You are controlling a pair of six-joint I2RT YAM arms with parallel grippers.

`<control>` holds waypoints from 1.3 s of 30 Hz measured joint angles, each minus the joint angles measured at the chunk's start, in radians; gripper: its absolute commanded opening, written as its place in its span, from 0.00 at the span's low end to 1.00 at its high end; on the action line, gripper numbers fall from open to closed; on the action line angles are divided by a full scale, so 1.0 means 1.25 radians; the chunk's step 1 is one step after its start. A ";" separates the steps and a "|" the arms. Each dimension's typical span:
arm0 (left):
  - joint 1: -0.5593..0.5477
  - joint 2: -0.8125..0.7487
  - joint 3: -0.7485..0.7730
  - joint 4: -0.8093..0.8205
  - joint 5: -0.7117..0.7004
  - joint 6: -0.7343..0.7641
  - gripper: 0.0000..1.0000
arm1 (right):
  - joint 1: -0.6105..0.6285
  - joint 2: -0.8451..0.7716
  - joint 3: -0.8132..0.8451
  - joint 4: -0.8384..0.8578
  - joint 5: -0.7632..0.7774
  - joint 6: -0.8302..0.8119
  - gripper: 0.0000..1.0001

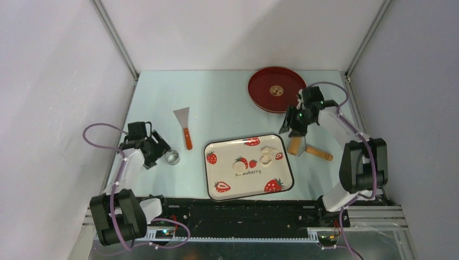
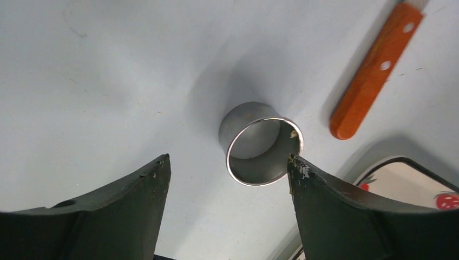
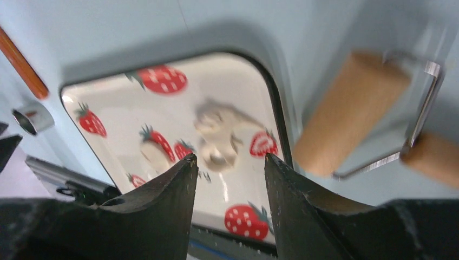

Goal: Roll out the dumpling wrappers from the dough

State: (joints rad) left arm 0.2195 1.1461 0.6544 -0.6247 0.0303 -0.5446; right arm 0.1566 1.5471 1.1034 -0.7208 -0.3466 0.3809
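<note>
The dough (image 1: 267, 155) lies as a small flattened cream sheet with a round hole at the upper right of the strawberry plate (image 1: 216, 187). One round dumpling wrapper (image 1: 239, 166) lies left of it on the plate. From the right wrist, the dough (image 3: 216, 122) and the wrapper (image 3: 154, 154) show beyond the fingertips. My right gripper (image 1: 290, 125) (image 3: 230, 156) hangs open and empty above the plate's right corner, next to the wooden roller (image 1: 296, 145). My left gripper (image 1: 160, 152) (image 2: 228, 158) is open, and the steel ring cutter (image 2: 262, 143) stands free on the table just beyond its fingertips.
A scraper (image 1: 184, 127) with an orange handle (image 2: 373, 76) lies left of the plate. The red tray (image 1: 258, 95) sits at the back right. The roller (image 3: 346, 130) rests on the table right of the plate. The ring cutter (image 1: 172, 157) is left of the plate.
</note>
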 measured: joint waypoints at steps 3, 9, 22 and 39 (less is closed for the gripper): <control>0.001 -0.042 0.024 -0.012 -0.012 0.008 0.84 | 0.010 0.087 0.128 0.000 0.021 -0.014 0.53; -0.003 -0.129 0.079 -0.010 0.001 0.031 0.85 | 0.045 0.281 0.367 -0.024 0.083 -0.039 0.53; -0.186 -0.031 0.122 0.063 0.020 0.054 0.82 | 0.067 0.739 0.981 -0.135 0.145 -0.074 0.25; -0.273 0.209 0.205 0.096 0.002 0.054 0.86 | 0.049 0.771 0.919 -0.156 0.121 -0.063 0.09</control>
State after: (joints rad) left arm -0.1223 1.4078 0.9112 -0.5049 0.0326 -0.4770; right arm 0.2180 2.5107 2.2520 -0.9154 -0.1955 0.3027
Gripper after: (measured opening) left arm 0.854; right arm 0.088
